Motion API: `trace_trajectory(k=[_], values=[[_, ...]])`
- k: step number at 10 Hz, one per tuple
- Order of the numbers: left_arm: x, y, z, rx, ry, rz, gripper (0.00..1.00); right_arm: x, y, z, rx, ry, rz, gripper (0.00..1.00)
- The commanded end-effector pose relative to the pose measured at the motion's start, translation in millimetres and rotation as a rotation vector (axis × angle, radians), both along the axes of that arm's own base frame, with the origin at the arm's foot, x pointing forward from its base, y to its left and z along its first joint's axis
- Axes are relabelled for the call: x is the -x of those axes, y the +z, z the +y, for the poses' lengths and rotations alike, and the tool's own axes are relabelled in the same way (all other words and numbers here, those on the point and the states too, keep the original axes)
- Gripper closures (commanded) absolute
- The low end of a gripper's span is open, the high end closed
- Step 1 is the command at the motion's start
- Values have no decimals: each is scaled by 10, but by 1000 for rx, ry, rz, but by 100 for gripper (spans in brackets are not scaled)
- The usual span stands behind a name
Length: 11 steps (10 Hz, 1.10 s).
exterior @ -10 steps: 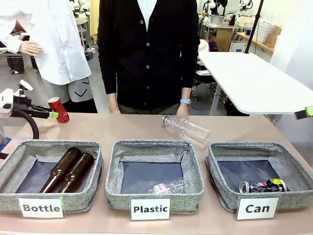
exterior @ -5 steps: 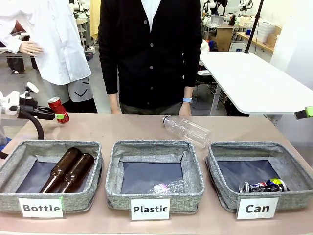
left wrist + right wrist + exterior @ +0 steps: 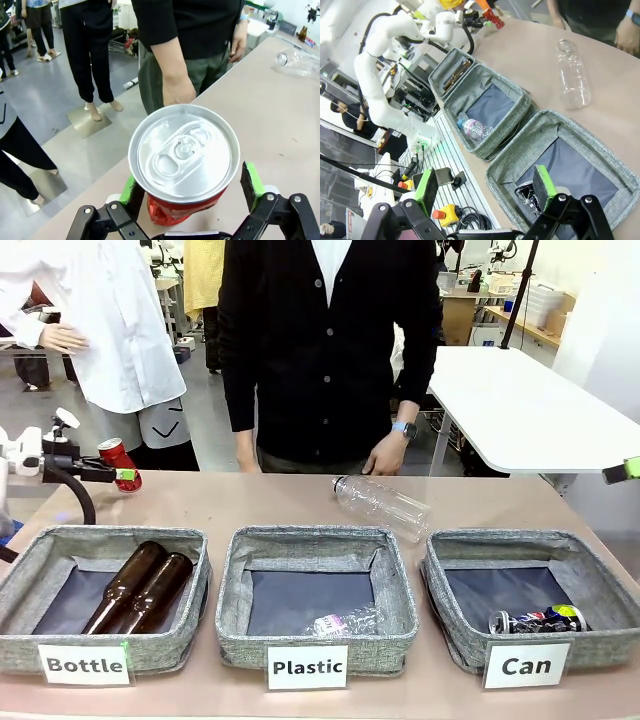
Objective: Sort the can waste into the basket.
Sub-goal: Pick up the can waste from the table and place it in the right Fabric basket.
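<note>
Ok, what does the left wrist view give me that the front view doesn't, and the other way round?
Left wrist: the red can's silver top, pull tab in place, with the green pads on either side of it. Front: the dark can already lying in the Can basket, at the opposite end of the row from the left gripper. Shared: the red can in that gripper, and the clear bottle on the table.

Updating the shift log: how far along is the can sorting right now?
Done: the dark printed can lies in the Can basket. In hand: the left pincer is shut on the red can, at the far left edge of the table, beyond the Bottle basket. Left: carry it across and drop it in the Can basket.
</note>
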<state>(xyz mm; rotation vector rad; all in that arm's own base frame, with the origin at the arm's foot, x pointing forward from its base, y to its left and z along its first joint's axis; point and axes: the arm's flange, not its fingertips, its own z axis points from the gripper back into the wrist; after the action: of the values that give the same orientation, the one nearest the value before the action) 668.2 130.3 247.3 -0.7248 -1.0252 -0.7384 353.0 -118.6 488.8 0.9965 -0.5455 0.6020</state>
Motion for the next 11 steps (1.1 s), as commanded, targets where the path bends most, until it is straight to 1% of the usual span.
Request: trace_trajectory(k=[1, 2, 3, 4, 5, 8, 9, 10, 11], values=[[-29, -29, -15, 40, -22, -59, 60, 6, 3, -25, 17, 5, -14, 0], [-27, -30, -22, 42, -25, -61, 60, 6, 3, -25, 17, 5, -14, 0], [-30, -32, -24, 42, -27, -64, 100, 6, 3, -25, 17, 5, -14, 0], [-35, -32, -24, 43, -28, -63, 65, 6, 3, -25, 17, 5, -14, 0], [-31, -31, -26, 47, -29, -66, 100, 6, 3, -25, 17, 5, -14, 0], [26, 25, -20, 66, -26, -90, 100, 6, 3, -25, 17, 5, -14, 0], [78, 113, 1, 80, -26, -107, 100, 6, 3, -25, 17, 5, -14, 0], [163, 288, 48, 107, -31, -125, 100, 6, 3, -25, 17, 5, -14, 0], [306, 555, 131, 133, -37, -137, 100, 6, 3, -25, 17, 5, -14, 0]])
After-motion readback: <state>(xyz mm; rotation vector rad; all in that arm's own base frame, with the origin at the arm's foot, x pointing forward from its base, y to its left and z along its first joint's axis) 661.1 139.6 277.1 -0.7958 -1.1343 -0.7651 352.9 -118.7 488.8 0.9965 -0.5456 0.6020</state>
